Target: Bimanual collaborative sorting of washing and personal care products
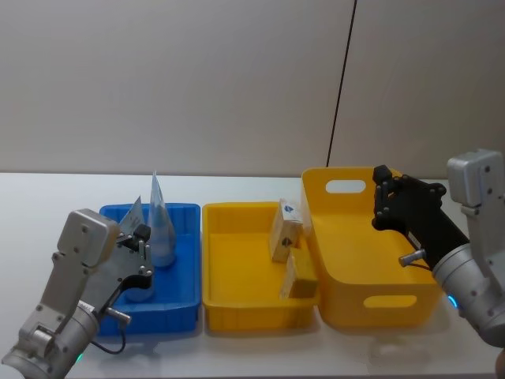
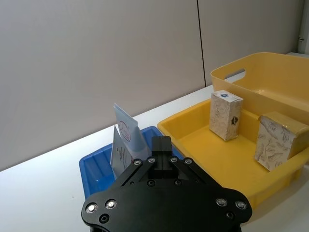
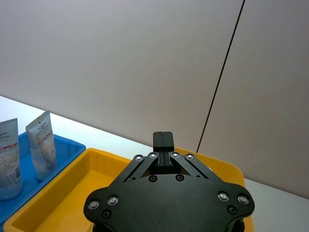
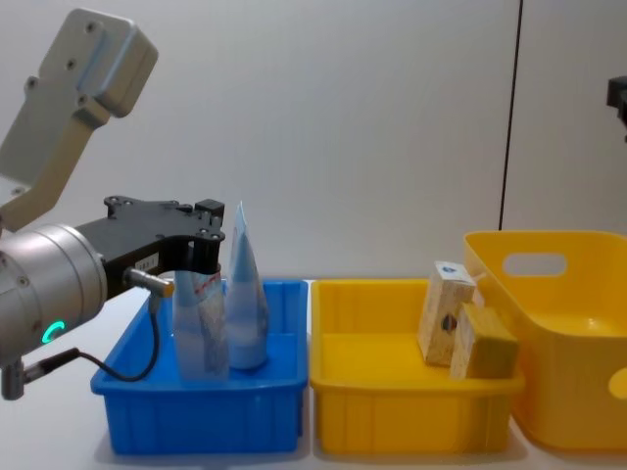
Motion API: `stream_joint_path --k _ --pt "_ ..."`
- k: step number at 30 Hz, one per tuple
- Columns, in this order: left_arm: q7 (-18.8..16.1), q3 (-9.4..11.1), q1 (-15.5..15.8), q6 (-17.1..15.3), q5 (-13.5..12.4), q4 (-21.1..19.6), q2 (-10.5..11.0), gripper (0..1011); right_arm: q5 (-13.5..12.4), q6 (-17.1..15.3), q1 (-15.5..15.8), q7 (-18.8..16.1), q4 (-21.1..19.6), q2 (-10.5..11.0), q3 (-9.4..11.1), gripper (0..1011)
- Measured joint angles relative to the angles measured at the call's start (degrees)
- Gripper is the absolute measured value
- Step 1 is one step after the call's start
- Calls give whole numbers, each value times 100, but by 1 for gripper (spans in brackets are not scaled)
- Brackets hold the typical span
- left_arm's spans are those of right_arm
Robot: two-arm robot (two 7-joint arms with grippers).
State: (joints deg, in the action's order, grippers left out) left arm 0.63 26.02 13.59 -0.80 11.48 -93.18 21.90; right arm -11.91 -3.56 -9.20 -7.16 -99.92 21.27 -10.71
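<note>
Two pale blue tubes stand upright in the blue bin (image 1: 183, 210): a tall plain one (image 1: 160, 225) and one with a red-and-white label (image 4: 199, 328). My left gripper (image 1: 143, 231) hovers just in front of them, shut, with nothing between its fingers (image 2: 161, 141). Two tan boxes lean in the shallow yellow bin (image 1: 237, 272): a blue-marked one (image 1: 286, 229) and a plainer one (image 1: 300, 274). My right gripper (image 1: 382, 175) is shut and empty, raised over the deep yellow bin (image 1: 355, 264).
The three bins sit side by side on the white table (image 1: 47, 197), blue at the left and the deep handled bin at the right. A grey wall stands close behind. Bare table lies left of the blue bin and in front of the bins.
</note>
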Motion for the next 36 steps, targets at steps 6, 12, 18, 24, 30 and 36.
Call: stream_joint_path --k 6,12,18,24,30,36 --pt "0 0 0 0 0 0 0 0 0 0 0 0 0 0 0 0" --pt "0 0 0 0 0 0 0 0 0 0 0 0 0 0 0 0" --pt "0 0 0 0 0 0 0 0 0 0 0 0 0 0 0 0" --pt "0 0 0 0 0 0 0 0 0 0 0 0 0 0 0 0" --pt "0 0 0 0 0 0 0 0 0 0 0 0 0 0 0 0" --pt "0 0 0 0 0 0 0 0 0 5 -96 -52 86 -7 -16 0"
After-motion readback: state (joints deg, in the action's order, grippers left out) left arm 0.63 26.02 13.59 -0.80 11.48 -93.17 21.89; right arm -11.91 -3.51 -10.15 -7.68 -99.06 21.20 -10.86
